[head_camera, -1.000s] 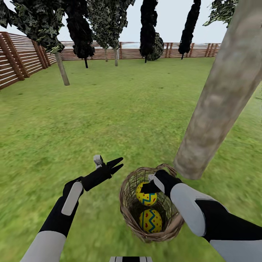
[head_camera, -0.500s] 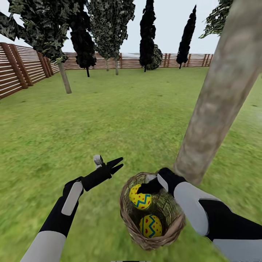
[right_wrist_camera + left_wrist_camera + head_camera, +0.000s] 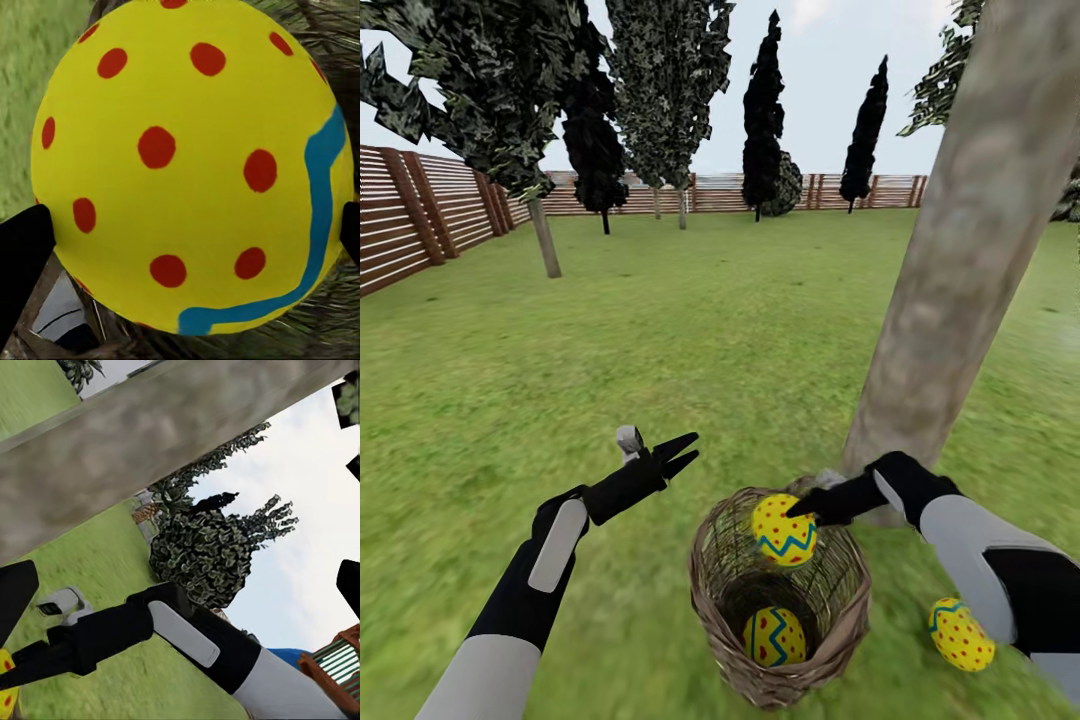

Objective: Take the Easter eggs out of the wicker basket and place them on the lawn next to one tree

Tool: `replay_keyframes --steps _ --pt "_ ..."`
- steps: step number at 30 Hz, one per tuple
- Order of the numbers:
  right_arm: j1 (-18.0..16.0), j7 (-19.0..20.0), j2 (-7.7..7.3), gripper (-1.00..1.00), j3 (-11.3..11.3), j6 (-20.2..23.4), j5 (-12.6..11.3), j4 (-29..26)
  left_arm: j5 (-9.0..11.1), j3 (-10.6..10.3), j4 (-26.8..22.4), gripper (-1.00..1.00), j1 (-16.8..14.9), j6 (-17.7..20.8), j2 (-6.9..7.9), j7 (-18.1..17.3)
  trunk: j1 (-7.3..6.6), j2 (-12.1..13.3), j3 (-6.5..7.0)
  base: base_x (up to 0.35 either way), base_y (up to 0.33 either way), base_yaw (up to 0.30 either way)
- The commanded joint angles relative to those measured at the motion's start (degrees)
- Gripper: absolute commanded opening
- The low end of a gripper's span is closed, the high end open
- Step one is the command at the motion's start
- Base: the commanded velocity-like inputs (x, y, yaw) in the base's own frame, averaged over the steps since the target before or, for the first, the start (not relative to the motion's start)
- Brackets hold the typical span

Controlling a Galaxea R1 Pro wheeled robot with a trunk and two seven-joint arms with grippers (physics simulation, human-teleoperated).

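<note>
- Egg one [image 3: 961, 634] lies on the lawn [image 3: 660, 350] near the tree [image 3: 960, 270].
- Right tool [image 3: 807, 505] grips egg two [image 3: 784, 530] over the wicker basket [image 3: 710, 570].
- Egg three [image 3: 773, 636] waits inside.
- Left tool [image 3: 678, 452] is open, empty.

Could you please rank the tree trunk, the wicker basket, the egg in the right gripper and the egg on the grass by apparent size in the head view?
1. tree trunk
2. wicker basket
3. The held egg and the egg on the lawn look alike; the arm covers part of the latter, so no ranking.
</note>
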Motion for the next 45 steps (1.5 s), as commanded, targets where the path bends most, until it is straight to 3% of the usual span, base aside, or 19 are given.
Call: replay_keyframes --steps 1,3,7,13,19,34,45 --pt "0.0 3.2 -1.17 -1.00 0.6 0.1 0.4 -0.1 0.0 0.1 0.0 1.00 0.0 0.3 -0.05 -0.1 -0.03 0.0 0.17 0.000 0.000 0.000" --pt "0.0 7.5 -2.03 -1.00 1.0 0.0 0.4 -0.2 0.0 0.1 0.0 1.00 0.0 0.3 -0.05 -0.1 -0.08 0.0 0.62 0.000 0.000 0.000" --pt "0.0 15.7 -2.95 -1.00 4.5 -0.2 0.4 -1.0 -0.1 0.1 0.0 1.00 0.0 0.3 -0.05 -0.1 -0.71 1.1 1.39 0.000 0.000 0.000" --pt "0.0 24.1 -6.26 -1.00 4.9 -0.5 0.5 -2.3 0.1 0.2 0.0 1.00 0.0 0.3 0.18 -0.5 -1.81 3.1 2.29 0.000 0.000 0.000" --pt "0.0 24.3 -6.35 -1.00 4.8 -0.5 0.5 -2.3 0.3 0.2 0.0 1.00 0.0 0.3 0.16 -0.7 -1.81 3.1 2.29 0.000 -0.025 0.000" --pt "0.0 24.3 -6.33 -1.00 4.8 -0.5 0.5 -2.2 0.2 0.2 0.0 1.00 0.0 0.3 0.04 -0.7 -1.81 3.1 2.29 -0.001 -0.288 0.000" --pt "0.0 23.9 -6.47 -1.00 4.8 -0.6 0.6 -2.3 0.2 0.2 0.0 1.00 0.0 0.3 -0.05 -0.3 -1.81 3.1 2.29 -0.216 -0.236 0.000"
